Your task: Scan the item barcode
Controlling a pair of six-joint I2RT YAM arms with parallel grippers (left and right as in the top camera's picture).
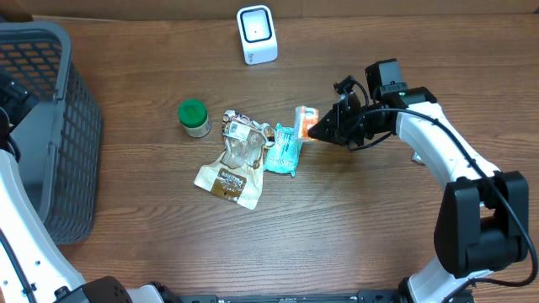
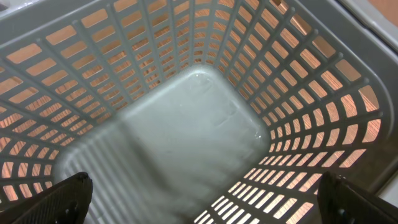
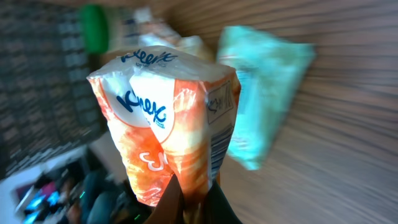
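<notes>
On a wooden surface [image 1: 354,219], the right tool [image 1: 316,128] is pressed together, pinching the lower end of an orange Kleenex pack [image 1: 305,118], whose barcode [image 3: 219,146] runs down one edge. The pack is just beside a teal packet [image 1: 284,150], with a white scanner [image 1: 257,34] well apart at the far edge. The left tool [image 2: 202,199] hangs spread wide over a grey basket [image 1: 80,135].
</notes>
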